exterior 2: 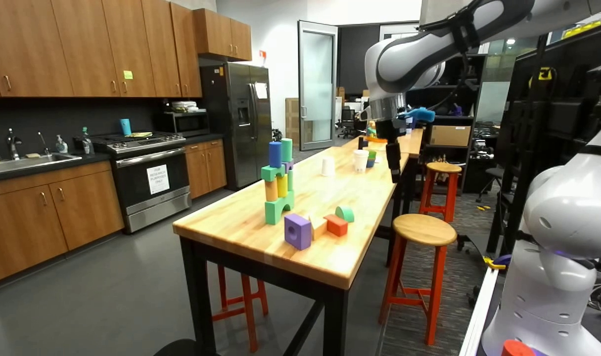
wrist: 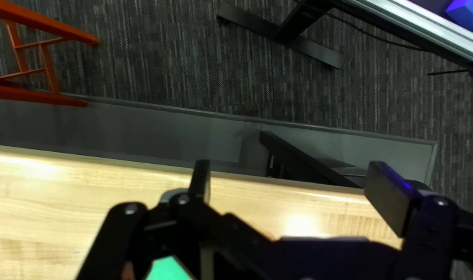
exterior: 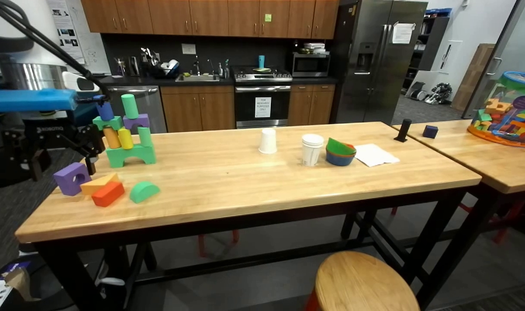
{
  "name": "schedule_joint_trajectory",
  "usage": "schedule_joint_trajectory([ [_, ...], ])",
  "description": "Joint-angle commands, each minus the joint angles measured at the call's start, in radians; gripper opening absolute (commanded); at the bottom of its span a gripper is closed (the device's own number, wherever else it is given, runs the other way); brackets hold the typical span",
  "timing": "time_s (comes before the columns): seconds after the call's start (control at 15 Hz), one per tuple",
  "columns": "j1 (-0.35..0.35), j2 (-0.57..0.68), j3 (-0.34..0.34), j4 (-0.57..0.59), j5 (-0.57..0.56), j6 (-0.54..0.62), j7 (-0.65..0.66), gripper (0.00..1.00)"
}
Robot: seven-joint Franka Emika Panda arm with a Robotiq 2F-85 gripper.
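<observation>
Gripper (wrist: 292, 182) with parted jaws above the edge of a table (exterior: 219, 185)

Nearest the wrist camera, the gripper has its jaws far apart, with nothing between them; it hangs free above the table's long edge. Wooden and rectangular, the table has a round stool (exterior: 366, 285) standing by its long side. Near one end of the tabletop rises an upright tower (exterior: 125, 139) of green, orange, yellow, purple and blue pieces. Farther along stand stacked paper cups (exterior: 310, 153), nested small bowls (exterior: 340, 160) and an inverted white cup (exterior: 268, 141), all well apart from the tower. At the tower's end of the table lie loose pieces, nearest to the gripper in an exterior view: a purple block (exterior: 65, 181) with a round hole, standing upright; an orange wedge (exterior: 96, 185), just beside it; a red block (exterior: 108, 194), beside the wedge, contact uncertain; and a green half-round (exterior: 144, 192), near the red block.
</observation>
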Motion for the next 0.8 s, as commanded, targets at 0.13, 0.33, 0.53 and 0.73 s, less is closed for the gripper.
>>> schedule_joint_trajectory([
  [0.13,0.047,0.012,0.076,-0.024,0.126,0.077,0.264,1.00],
  [0.33,0.061,0.029,0.143,-0.031,0.167,0.156,0.413,1.00],
  [0.53,0.072,0.026,0.143,-0.030,0.162,0.137,0.380,1.00],
  [0.73,0.078,0.035,0.151,-0.030,0.164,0.140,0.392,1.00],
])
